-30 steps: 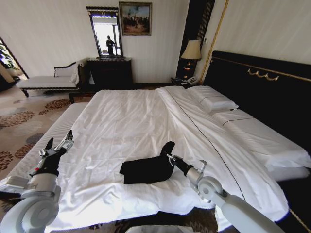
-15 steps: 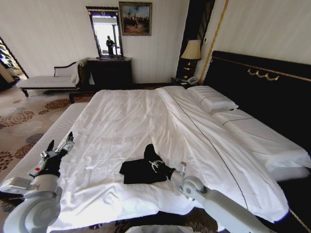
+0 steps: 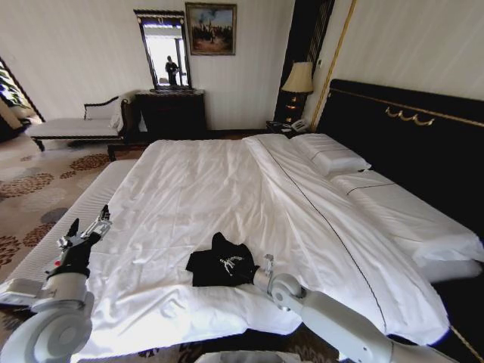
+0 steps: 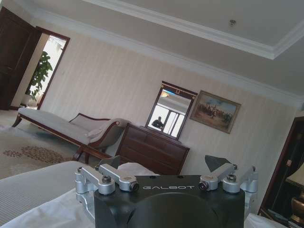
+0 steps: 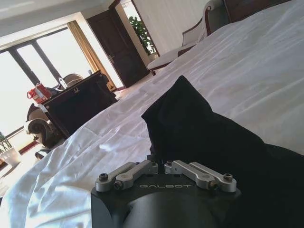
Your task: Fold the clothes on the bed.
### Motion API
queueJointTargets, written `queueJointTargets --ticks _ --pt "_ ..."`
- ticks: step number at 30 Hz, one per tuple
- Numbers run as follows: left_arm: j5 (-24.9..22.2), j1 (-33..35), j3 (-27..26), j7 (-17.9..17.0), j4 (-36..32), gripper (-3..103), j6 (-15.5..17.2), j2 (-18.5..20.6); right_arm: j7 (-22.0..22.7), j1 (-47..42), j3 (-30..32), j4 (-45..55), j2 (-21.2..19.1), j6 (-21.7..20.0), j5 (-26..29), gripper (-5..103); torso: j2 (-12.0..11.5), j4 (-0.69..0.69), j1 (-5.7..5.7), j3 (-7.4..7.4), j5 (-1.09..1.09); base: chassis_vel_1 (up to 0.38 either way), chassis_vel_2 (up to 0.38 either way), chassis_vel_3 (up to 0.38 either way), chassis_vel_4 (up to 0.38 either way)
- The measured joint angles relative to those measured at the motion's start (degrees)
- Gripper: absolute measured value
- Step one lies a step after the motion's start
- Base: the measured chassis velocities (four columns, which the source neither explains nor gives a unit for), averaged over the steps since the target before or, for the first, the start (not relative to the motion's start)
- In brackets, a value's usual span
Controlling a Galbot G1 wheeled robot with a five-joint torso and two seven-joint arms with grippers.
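The clothes, a black T-shirt, lie partly folded on the near part of the bed with its white sheets. My right gripper reaches in from the lower right and is shut on a pinch of the shirt's fabric, which stands up in a small peak over the rest. In the right wrist view the fingers close on the black T-shirt. My left gripper hovers open over the bed's left edge, apart from the shirt, holding nothing; its spread fingers show in the left wrist view.
White pillows lie against the tall black headboard on the right. A lamp, a dark dresser with a mirror, and a pale bench stand along the far wall. Patterned carpet lies left of the bed.
My right gripper has carried the lifted edge of the T-shirt leftward over the rest of the shirt and lower. The left arm has barely shifted.
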Motion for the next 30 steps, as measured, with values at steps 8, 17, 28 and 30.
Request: queueJointTargets --ticks 8,17,28,30 --pt "0.0 -0.1 0.1 -0.4 -0.4 100 0.0 -0.4 -1.4 4.6 -5.2 -1.8 0.5 0.2 0.0 1 0.0 0.00 0.00 0.00 0.01 0.000 0.000 0.000 0.000" --pt "0.0 0.1 -0.6 -0.4 -0.5 100 0.0 -0.8 -1.7 6.1 -7.3 -3.3 1.3 0.4 -0.1 1 0.0 0.00 0.00 0.00 0.01 0.000 0.000 0.000 0.000" --pt "0.2 -0.1 -0.2 -0.5 -0.3 100 0.0 -1.0 -1.6 5.0 -7.3 -3.2 2.2 1.7 -1.4 3 0.0 0.00 0.00 -0.01 0.01 0.000 0.000 0.000 0.000" --pt "0.3 -0.1 -0.1 -0.5 -0.2 100 0.0 -1.0 -1.7 4.9 -7.4 -3.0 2.2 2.2 -1.7 3 0.0 0.00 0.00 -0.01 0.01 0.000 0.000 0.000 0.000"
